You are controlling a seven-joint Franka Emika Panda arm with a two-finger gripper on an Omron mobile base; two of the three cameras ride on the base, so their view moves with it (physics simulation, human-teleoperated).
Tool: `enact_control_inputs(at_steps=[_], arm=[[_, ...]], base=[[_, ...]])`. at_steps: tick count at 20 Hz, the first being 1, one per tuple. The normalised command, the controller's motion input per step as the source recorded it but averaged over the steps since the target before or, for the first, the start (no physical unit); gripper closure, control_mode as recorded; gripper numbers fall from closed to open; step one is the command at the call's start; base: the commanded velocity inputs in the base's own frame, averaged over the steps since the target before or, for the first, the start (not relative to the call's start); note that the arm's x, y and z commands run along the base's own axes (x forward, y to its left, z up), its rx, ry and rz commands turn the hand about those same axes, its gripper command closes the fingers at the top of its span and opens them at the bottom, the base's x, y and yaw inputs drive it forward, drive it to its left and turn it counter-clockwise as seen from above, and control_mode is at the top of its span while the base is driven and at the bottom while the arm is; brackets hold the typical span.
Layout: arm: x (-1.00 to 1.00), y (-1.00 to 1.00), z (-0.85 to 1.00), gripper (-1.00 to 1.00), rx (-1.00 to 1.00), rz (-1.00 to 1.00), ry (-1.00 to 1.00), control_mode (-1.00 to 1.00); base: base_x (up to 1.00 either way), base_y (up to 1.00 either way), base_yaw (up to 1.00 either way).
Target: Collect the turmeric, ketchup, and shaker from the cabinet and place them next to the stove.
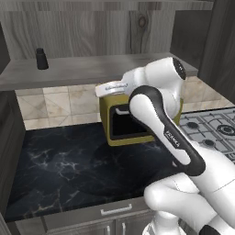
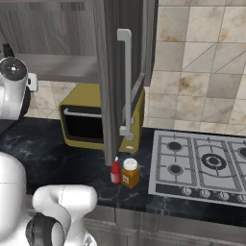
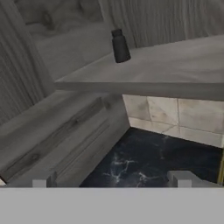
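Jaws wide open, nothing between them, touching nothing. Gripper (image 3: 111,181) sits low in the hand view, its two tips well apart, aimed up toward the cabinet shelf (image 3: 175,70).

Shaker (image 3: 120,45) stands upright on that shelf, near its back wall & toward the left end; same shaker (image 1: 41,59) in the left base view, far left on the shelf, well apart from the arm (image 1: 160,124). Also just visible at the top left of the right base view (image 2: 7,50), behind the arm.

Cabinet door (image 2: 115,72) hangs open w/ its long white handle (image 2: 126,81) facing out. Below the shelf, the yellow-olive microwave (image 2: 86,120) sits on the dark marbled table (image 1: 69,165).

Ketchup (image 2: 115,171) & turmeric (image 2: 130,173) both upright on the table, just left of the stove (image 2: 202,163), ketchup touching or nearly touching the turmeric's left side, can't tell which. Both sit in front of the microwave's right corner, under the open door's edge. Stove burners bare.
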Motion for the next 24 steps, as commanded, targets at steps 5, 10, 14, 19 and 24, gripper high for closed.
enact_control_inputs(at_steps=[5,10,14,19,24], arm=[[-0.4,0.62,0.53,-1.0,-0.24,0.03,-0.11,-1.0],[-0.38,0.26,0.62,-1.0,-0.15,0.0,-0.1,-1.0],[0.0,0.04,0.07,-1.0,0.0,0.0,-0.05,-1.0],[0.0,0.08,-0.09,-1.0,0.0,0.0,-0.31,-1.0],[-0.06,0.06,-0.14,-1.0,0.08,0.0,-0.29,-1.0]], base=[[0.0,0.0,0.0],[0.0,0.0,0.0],[0.0,0.0,0.0],[0.0,0.0,0.0],[0.0,0.0,0.0]])
